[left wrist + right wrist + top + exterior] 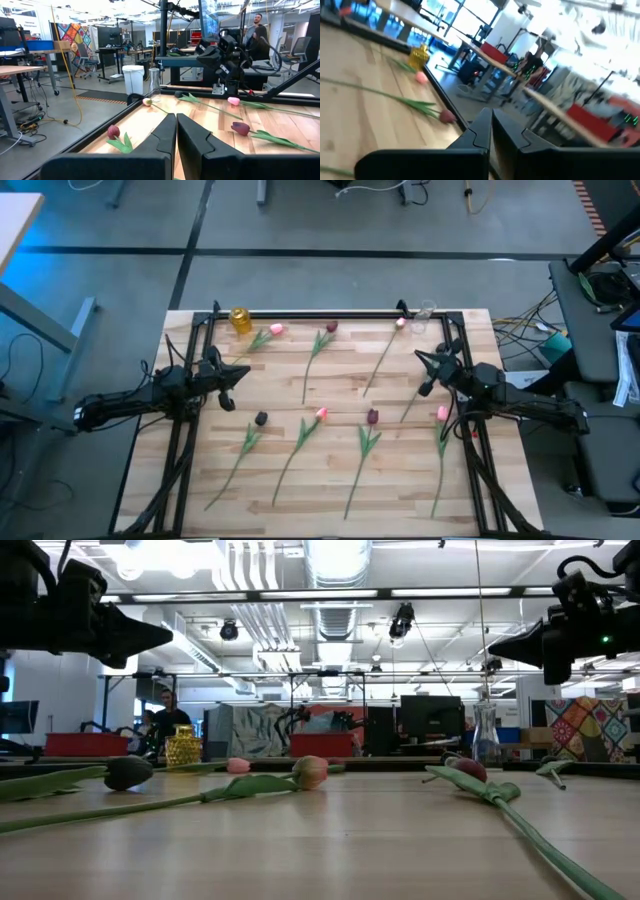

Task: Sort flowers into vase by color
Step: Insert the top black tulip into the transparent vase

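High view: seven flowers (313, 360) being shown lying flat between grippers, stems running roughly front-to-back; pink tulip (441, 416) lying just beside right gripper (426, 366), nearer arm.

Left wrist view: left gripper (176, 131) being held pinched shut.

Right wrist view: fingers pressed together, nothing held.

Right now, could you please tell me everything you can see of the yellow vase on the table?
The yellow vase stands upright at the table's far left corner, just inside the black frame rail. It looks like amber-tinted glass with a textured, rounded body narrowing to a neck, as the low view shows. No flower is in it yet. A pink tulip lies beside it on the wood, apart from it. Neither arm is near it.
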`<act>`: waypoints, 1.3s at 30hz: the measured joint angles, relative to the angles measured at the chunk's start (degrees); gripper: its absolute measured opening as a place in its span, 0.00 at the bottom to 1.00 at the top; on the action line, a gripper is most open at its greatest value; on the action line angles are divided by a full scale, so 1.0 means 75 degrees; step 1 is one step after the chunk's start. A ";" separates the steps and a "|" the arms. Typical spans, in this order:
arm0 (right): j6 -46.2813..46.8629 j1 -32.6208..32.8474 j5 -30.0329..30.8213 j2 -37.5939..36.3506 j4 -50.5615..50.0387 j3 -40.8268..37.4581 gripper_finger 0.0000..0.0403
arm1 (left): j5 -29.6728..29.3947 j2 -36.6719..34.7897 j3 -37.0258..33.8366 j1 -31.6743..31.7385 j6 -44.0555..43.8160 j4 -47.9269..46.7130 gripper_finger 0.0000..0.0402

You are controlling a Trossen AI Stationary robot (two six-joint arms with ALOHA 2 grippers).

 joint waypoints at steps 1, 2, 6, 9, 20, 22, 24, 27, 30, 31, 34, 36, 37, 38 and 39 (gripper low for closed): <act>-0.0183 0.0000 0.0003 -0.0001 0.0003 0.0002 0.02 | 0.0000 0.0003 0.0000 -0.0003 0.0001 -0.0003 0.00; -0.0294 0.0000 0.0003 -0.0003 0.0002 0.0000 0.02 | 0.0003 0.0000 0.0000 -0.0002 0.0001 -0.0003 0.00; -0.0298 0.0000 0.0002 -0.0003 0.0012 0.0003 0.02 | 0.0001 0.0000 0.0000 -0.0001 0.0001 -0.0003 0.00; -0.0291 0.0000 0.0000 -0.0006 0.0019 0.0003 0.02 | 0.0003 0.0003 0.0000 0.0000 -0.0001 -0.0003 0.00; 0.6632 0.0000 -0.1972 -0.0012 0.0071 0.0002 0.02 | 0.0001 0.0000 0.0000 0.0000 -0.0001 -0.0001 0.00; 0.8134 0.0000 -0.1884 -0.0012 0.0086 0.0003 0.02 | 0.0000 0.0000 0.0000 -0.0002 -0.0001 0.0000 0.00; 0.8678 0.0000 -0.1457 -0.0012 0.0094 0.0003 0.02 | 0.0002 0.0002 0.0000 0.0000 -0.0001 -0.0003 0.00; 0.8740 0.0000 -0.1083 0.0007 0.0400 0.0000 0.02 | 0.0001 0.0002 0.0000 -0.0001 0.0000 -0.0003 0.00; 0.8707 -0.0001 -0.0739 0.0067 0.1058 0.0001 0.02 | 0.0002 0.0000 0.0000 -0.0002 -0.0001 -0.0001 0.00; 0.8640 -0.0003 -0.0691 0.0108 0.1342 0.0003 0.02 | 0.0002 0.0001 0.0000 0.0000 -0.0001 -0.0003 0.00; 0.8577 0.0000 -0.0622 0.0309 0.1287 0.0106 0.02 | 0.0000 0.0000 0.0000 0.0000 -0.0001 -0.0003 0.00; 0.9024 -0.0002 -0.0411 0.0554 0.0994 0.0253 0.02 | 0.0003 0.0003 0.0000 -0.0003 -0.0001 -0.0003 0.00; 0.9341 -0.0003 -0.0253 0.0694 0.0774 0.0344 0.02 | 0.0003 0.0000 0.0000 -0.0002 -0.0001 -0.0002 0.00; 0.9621 -0.0004 -0.0160 0.0857 0.0509 0.0446 0.02 | 0.0003 0.0000 0.0000 0.0000 0.0001 0.0000 0.00; 0.9874 -0.0003 -0.0133 0.1054 0.0192 0.0564 0.02 | 0.0002 0.0000 0.0000 0.0000 -0.0001 -0.0003 0.00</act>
